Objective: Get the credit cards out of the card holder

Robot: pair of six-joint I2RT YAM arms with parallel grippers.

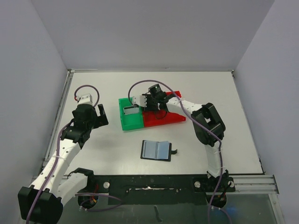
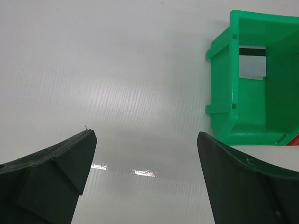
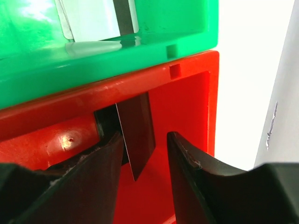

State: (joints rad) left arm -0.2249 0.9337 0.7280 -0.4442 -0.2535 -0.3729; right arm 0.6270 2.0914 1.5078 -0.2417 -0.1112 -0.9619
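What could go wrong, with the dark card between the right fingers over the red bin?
The dark card stands tilted beside one of the right fingers, so it may cling and come out when the arm lifts. The fingers sit in the red bin, close to its wall beside the green bin; lifting askew could shove both bins.

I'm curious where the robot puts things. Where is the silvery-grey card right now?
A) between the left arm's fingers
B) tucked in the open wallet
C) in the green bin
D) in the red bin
C: the silvery-grey card lies on the floor of the green bin, and the left wrist view shows it inside those green walls too.
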